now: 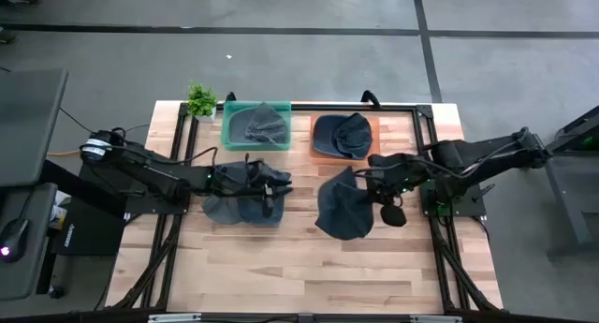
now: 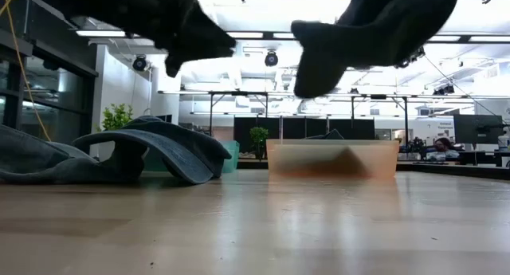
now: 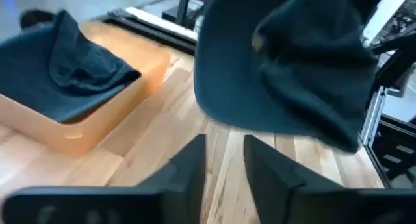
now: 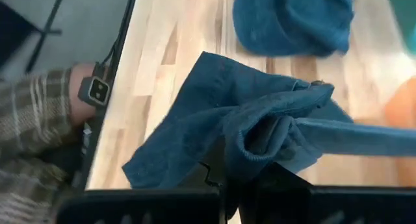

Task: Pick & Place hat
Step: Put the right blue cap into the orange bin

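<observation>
- The right tool (image 4: 224, 169) has its 2 fingers together, pinching a fold of a dark blue hat (image 1: 344, 204) that hangs lifted above the table (image 1: 309, 267), just in front of the orange tray (image 1: 318, 147).
- The left tool (image 3: 224, 162) has its fingers slightly apart with nothing between them; it sits over a second hat (image 1: 241, 207) lying on the table in front of the green bin (image 1: 227, 126).
- The held hat is to the right of that second hat, apart from it.
- 1 hat lies in the orange tray, another in the green bin.
</observation>
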You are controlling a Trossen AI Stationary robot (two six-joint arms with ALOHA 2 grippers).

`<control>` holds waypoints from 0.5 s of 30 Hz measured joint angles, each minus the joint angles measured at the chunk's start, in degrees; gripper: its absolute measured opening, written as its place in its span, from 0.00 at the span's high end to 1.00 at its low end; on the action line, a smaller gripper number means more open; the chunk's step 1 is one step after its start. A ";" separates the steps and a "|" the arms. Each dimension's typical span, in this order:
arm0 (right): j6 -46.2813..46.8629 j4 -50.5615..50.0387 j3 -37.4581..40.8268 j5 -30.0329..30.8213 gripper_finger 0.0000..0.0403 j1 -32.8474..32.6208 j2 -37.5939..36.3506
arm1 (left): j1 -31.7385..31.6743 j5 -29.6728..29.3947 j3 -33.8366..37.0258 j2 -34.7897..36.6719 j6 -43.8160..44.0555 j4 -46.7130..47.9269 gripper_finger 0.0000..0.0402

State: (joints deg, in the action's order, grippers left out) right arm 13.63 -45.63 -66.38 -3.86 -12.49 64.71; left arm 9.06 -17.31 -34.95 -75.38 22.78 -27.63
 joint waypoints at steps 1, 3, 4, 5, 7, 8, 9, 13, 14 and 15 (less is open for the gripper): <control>-2.23 -0.96 -1.05 0.02 1.00 0.00 0.00 | -0.86 1.60 0.16 -0.54 0.13 -1.28 0.70; -5.63 -2.59 -2.72 0.08 1.00 0.00 0.00 | -2.91 5.36 0.02 -2.33 1.60 -6.44 0.61; -6.85 -3.37 -3.37 0.06 1.00 0.00 0.00 | -4.13 6.98 -0.08 -3.42 2.54 -8.26 0.58; -7.98 -3.85 -3.84 0.04 1.00 0.00 0.00 | -5.39 9.13 -0.04 -4.46 3.47 -9.13 0.54; -9.85 -4.64 -4.74 0.02 1.00 -0.04 0.00 | -7.56 11.86 0.13 -6.43 5.40 -10.61 0.49; -10.53 -5.23 -5.12 0.03 1.00 -0.07 0.00 | -8.71 13.34 0.13 -7.47 6.12 -12.38 0.47; -11.25 -5.69 -5.42 -0.01 1.00 -0.07 0.00 | -9.73 14.81 0.06 -8.41 6.71 -14.02 0.46; -14.26 -5.94 -6.05 -2.12 1.00 -0.28 0.00 | -13.74 22.82 0.10 -11.84 8.86 -19.67 0.44; -15.13 -5.94 -6.05 -2.78 1.00 -0.30 0.00 | -14.75 24.83 0.08 -12.71 9.21 -22.03 0.44; -15.73 -5.96 -6.05 -3.26 1.00 -0.31 0.00 | -15.67 26.57 0.03 -13.58 9.72 -24.23 0.44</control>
State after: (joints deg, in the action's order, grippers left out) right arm -2.11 -51.59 -72.42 -7.12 -12.80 64.71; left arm -6.61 9.26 -34.92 -88.96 32.49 -51.86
